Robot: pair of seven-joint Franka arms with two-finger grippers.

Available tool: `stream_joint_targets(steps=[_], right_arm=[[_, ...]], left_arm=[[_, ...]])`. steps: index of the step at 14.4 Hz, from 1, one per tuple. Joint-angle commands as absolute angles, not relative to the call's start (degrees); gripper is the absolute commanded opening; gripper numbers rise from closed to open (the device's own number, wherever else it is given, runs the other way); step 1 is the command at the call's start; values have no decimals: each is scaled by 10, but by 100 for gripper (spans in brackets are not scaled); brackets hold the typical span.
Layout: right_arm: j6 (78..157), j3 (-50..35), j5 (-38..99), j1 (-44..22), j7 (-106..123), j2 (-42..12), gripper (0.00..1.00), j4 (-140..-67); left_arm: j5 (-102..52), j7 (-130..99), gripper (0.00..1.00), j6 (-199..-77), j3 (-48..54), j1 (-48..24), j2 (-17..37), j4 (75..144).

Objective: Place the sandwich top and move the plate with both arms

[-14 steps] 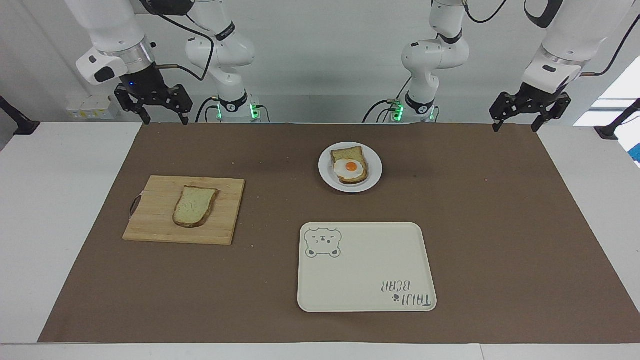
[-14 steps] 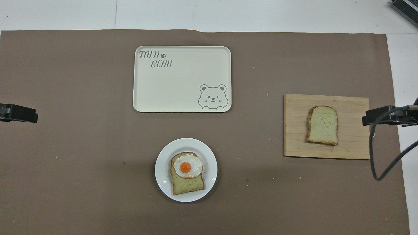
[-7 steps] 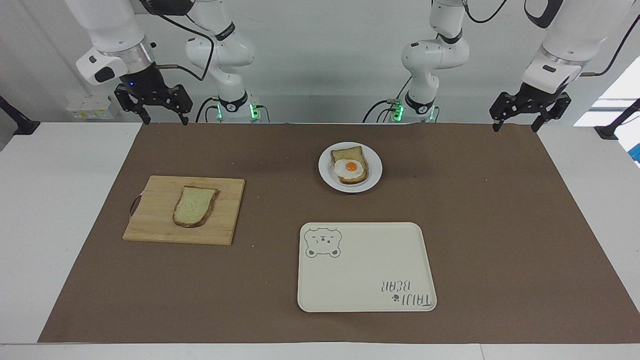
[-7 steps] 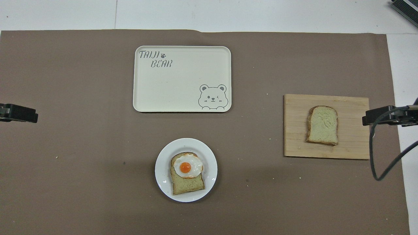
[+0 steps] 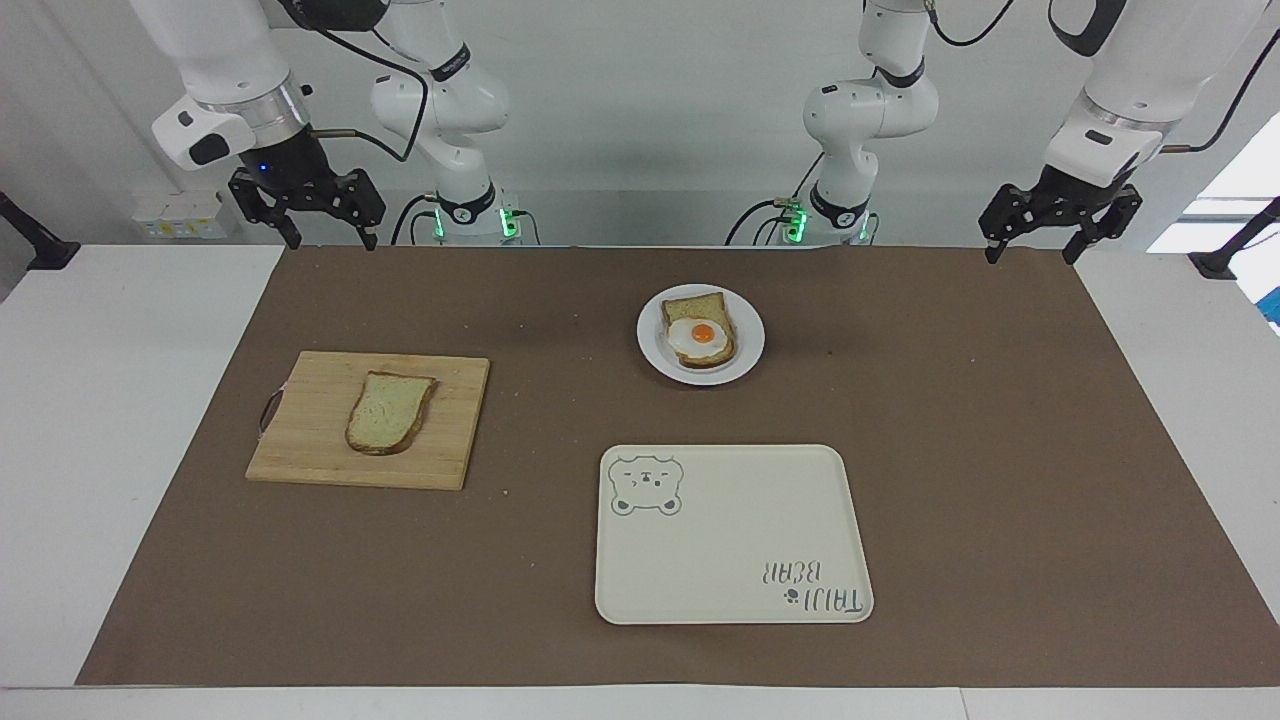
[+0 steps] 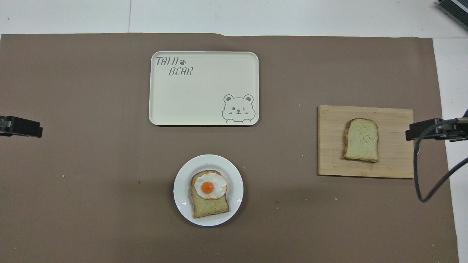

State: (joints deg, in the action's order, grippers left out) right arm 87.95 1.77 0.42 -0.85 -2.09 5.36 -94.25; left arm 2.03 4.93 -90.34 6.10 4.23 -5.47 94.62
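Note:
The sandwich top, a plain slice of pale bread with a brown crust, lies flat on a wooden cutting board toward the right arm's end of the table. The small white plate sits mid-table, nearer to the robots than the tray, and carries a bread slice with a fried egg. My right gripper hangs open and empty high above the table at the board's end of the mat. High above the mat's other end, my left gripper is open and empty too.
A cream rectangular tray with a bear drawing lies farther from the robots than the plate. A brown mat covers most of the white table. Crumbs dot the mat. A black cable loops by the right arm in the overhead view.

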Motion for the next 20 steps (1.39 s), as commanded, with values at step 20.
stream_joint_targets(steps=[20], right_arm=[[883,13,-3,10,-7,70,100,-967]], left_arm=[[28,47,100,-910,67,52,-69,960]])
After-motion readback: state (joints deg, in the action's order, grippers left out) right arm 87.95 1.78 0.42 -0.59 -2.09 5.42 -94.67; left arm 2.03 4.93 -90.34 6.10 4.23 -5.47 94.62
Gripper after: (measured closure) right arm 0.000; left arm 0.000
